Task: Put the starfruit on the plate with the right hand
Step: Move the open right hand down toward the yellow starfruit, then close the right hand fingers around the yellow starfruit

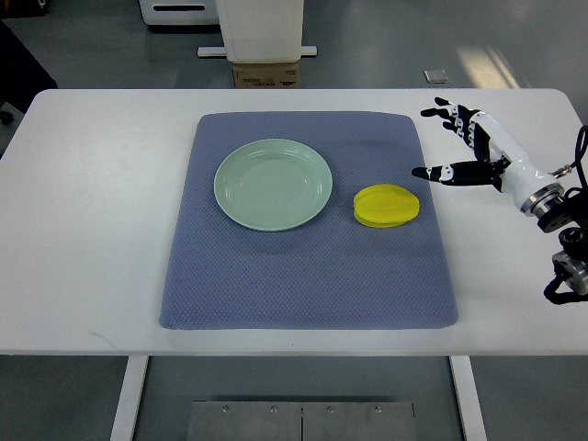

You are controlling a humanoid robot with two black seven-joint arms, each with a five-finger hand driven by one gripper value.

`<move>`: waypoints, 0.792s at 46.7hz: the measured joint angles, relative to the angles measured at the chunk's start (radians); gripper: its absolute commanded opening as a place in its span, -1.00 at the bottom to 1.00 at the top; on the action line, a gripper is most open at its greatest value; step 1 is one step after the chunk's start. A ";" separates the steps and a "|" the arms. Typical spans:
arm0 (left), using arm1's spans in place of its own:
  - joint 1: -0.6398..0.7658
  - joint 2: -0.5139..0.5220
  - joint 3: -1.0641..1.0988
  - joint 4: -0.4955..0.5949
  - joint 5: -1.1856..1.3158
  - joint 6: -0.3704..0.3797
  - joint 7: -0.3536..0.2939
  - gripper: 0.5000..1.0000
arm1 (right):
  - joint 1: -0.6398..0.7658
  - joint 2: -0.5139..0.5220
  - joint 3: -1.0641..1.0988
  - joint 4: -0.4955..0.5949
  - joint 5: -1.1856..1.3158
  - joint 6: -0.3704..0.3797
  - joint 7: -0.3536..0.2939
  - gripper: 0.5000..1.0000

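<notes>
Top view: the yellow starfruit [388, 206] lies on a blue-grey mat [303, 276] just right of a pale green plate [273, 184], on a white table [83, 230] over grey floor. Right hand [464, 147] hovers nearby, fingers spread, holding nothing.

Single top view, steep, over table [92, 230].
</notes>
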 measured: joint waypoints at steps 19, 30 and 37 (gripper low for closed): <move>0.000 0.000 0.000 0.000 0.000 0.000 0.000 1.00 | 0.147 0.000 -0.245 -0.002 -0.054 -0.025 -0.008 1.00; 0.000 0.000 -0.001 0.000 0.000 0.000 0.000 1.00 | 0.168 0.033 -0.311 -0.018 -0.064 -0.056 -0.012 1.00; -0.001 0.000 -0.001 0.000 0.000 0.000 0.000 1.00 | 0.168 0.051 -0.365 -0.030 -0.067 -0.095 -0.012 1.00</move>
